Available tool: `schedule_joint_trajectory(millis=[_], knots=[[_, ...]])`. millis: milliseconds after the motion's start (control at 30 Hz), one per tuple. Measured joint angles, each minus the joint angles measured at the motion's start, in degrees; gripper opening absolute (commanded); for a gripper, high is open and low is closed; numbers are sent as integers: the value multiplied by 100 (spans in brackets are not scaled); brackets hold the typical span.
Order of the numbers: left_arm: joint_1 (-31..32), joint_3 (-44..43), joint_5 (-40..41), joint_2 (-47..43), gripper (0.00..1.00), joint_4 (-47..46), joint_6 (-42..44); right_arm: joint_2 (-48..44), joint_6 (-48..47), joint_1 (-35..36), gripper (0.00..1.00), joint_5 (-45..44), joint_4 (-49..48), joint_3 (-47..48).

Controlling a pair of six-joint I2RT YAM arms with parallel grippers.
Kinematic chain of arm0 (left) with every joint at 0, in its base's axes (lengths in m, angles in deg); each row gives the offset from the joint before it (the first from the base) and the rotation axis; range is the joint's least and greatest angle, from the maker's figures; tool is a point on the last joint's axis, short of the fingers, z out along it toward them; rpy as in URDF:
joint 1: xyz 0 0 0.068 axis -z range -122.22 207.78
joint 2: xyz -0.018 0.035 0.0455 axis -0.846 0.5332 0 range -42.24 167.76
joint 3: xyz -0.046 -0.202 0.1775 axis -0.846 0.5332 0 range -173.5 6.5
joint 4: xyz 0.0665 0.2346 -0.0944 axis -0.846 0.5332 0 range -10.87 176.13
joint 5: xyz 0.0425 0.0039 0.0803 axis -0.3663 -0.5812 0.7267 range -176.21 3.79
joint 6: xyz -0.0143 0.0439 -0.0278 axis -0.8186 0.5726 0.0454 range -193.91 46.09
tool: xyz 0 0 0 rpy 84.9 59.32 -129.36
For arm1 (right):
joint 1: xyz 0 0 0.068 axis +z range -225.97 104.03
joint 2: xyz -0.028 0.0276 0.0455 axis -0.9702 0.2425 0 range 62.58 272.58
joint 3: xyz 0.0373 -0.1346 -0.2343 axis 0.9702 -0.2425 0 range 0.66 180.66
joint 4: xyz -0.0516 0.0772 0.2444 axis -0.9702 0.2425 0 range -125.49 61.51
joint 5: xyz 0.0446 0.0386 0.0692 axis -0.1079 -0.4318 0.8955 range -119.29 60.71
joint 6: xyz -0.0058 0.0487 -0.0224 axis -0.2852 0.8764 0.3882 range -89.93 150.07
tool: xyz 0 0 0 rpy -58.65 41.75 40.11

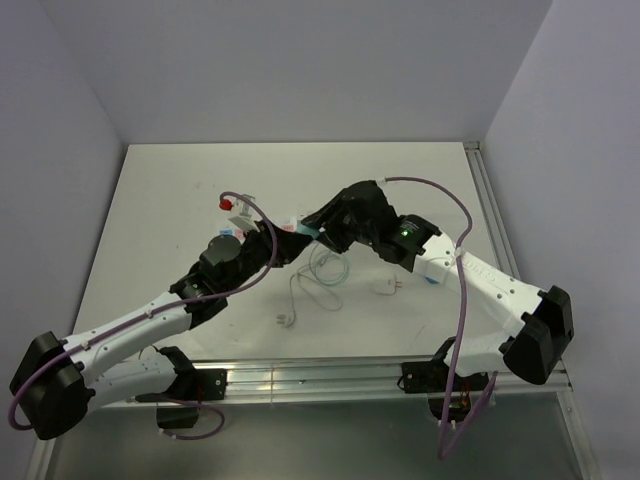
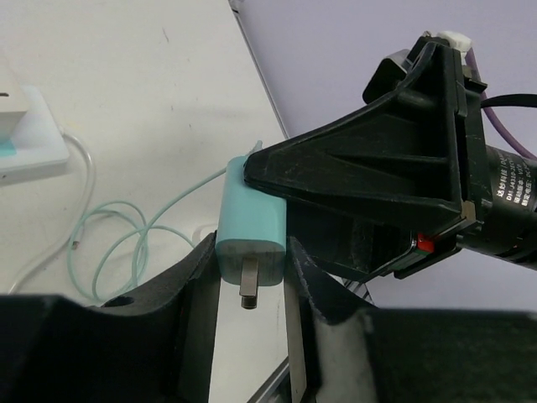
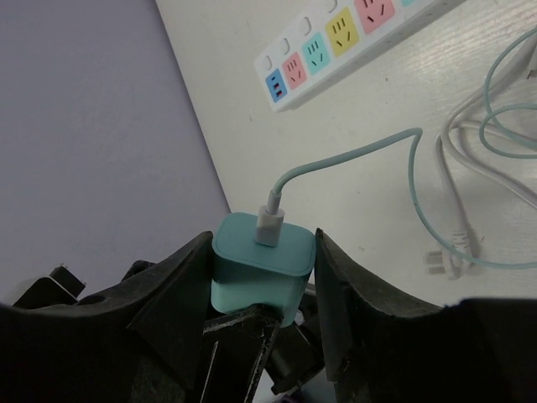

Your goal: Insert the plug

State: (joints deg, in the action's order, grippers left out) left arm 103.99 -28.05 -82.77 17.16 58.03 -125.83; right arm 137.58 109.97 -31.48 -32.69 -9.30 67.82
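A teal plug (image 2: 250, 220) with a teal cable (image 3: 394, 147) is held between my two grippers above the table. In the left wrist view my left gripper (image 2: 252, 281) is shut on its prong end, with the metal prong facing the camera. In the right wrist view my right gripper (image 3: 264, 264) is shut on its cable end. In the top view the two grippers meet at the plug (image 1: 308, 232), just right of the white power strip (image 1: 243, 224). The strip's coloured sockets (image 3: 336, 38) lie beyond the plug in the right wrist view.
A white charger (image 1: 385, 287) and a white cable with a small plug (image 1: 285, 320) lie on the table near the teal cable loops (image 1: 335, 272). A red-capped item (image 1: 224, 203) sits on my left arm's wrist. A metal rail (image 1: 320, 378) runs along the near edge.
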Motion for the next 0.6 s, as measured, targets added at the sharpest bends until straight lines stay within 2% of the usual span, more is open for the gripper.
schedule_joint_trajectory(millis=[67,133,200,267,433,600], knots=[[0,-17,-2,-55,0,122,7,9,-83,0,30,44,-2,9],[0,-24,0,-192,0,278,22,9,-258,2,34,146,-11,39],[-4,-50,-9,-396,0,505,68,-4,-490,31,49,240,-55,90],[-37,-118,-87,-566,0,728,133,-61,-837,55,50,413,-173,122],[-262,-474,-885,-927,0,1331,308,-350,-1910,68,51,964,-286,260],[-337,-763,-1410,-1172,0,1674,363,-1054,-2715,114,62,1130,-101,286]])
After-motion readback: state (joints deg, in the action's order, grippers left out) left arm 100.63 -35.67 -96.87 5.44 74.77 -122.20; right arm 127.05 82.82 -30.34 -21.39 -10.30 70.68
